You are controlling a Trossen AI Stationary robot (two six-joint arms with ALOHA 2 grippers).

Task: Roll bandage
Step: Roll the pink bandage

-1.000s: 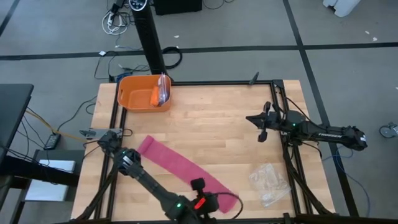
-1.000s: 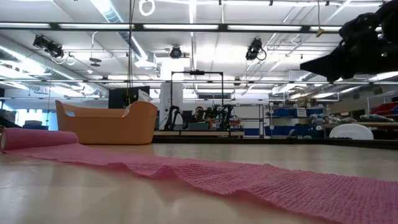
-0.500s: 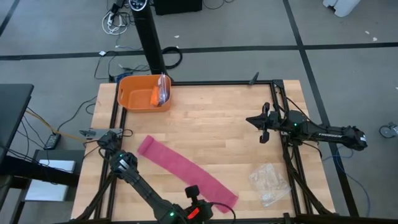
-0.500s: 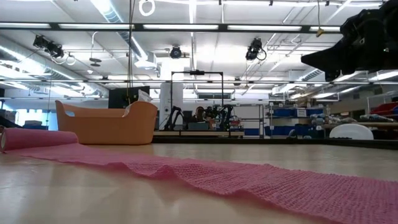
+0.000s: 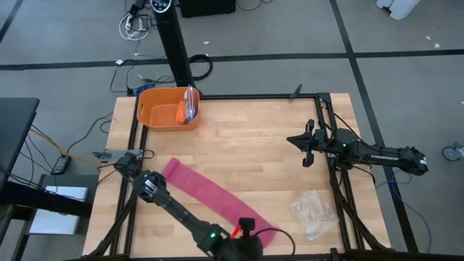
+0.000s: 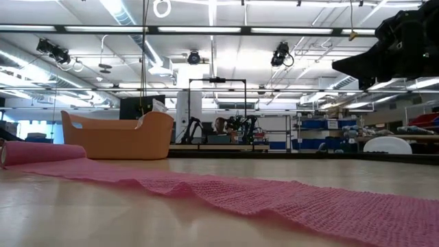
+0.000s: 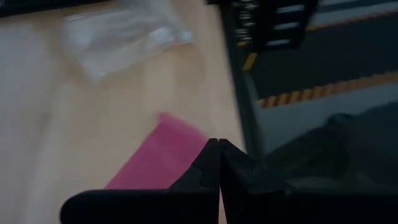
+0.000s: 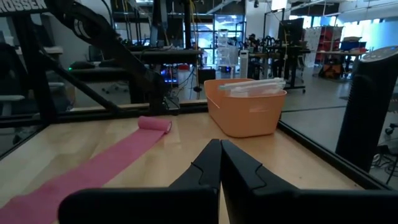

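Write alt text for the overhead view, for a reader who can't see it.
A pink bandage lies unrolled diagonally across a wooden table, the left gripper at its near end. An orange tub sits at the far left corner, a clear plastic bag near right.

Taking the bandage (image 5: 210,192) as landmark: it is laid diagonally across the bench (image 5: 246,130), and bare wood is left on its far side up to the orange tub (image 5: 165,107) at the far left corner. Beyond its near end a clear plastic bag (image 5: 313,212) is found. That near end is crowded by the left end effector (image 5: 249,234), apparently just beside it.
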